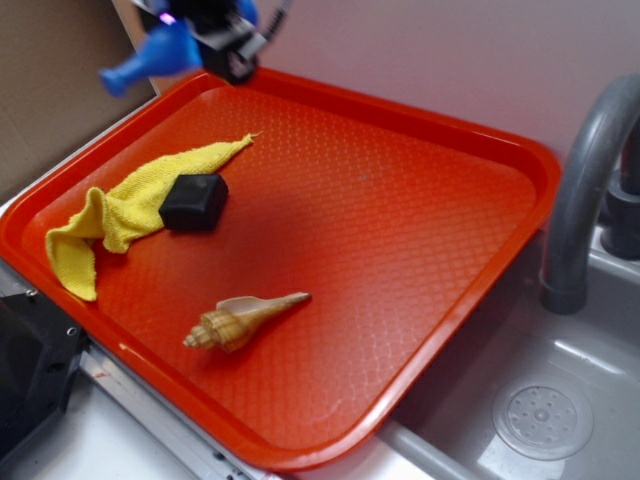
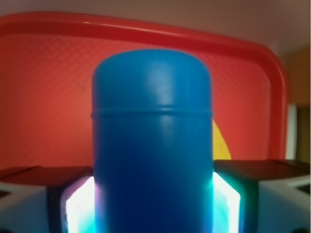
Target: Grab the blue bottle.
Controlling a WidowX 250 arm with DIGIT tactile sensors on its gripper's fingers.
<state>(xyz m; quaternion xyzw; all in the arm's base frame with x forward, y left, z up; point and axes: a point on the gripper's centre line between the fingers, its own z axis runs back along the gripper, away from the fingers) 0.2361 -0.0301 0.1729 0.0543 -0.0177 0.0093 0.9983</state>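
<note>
While raised above the red tray [image 1: 520, 160], claw [image 2: 153, 194] pinches blue bottle [image 2: 151, 121] (neck outward).

The claw [image 1: 205, 35] holds the blue bottle [image 1: 150, 58] aloft above the far left corner of the red tray [image 1: 520, 190], neck pointing left. On the tray lie a yellow cloth [image 1: 120, 215], a black block [image 1: 194, 201] touching it, and a seashell [image 1: 243, 320] near the front edge.
</note>
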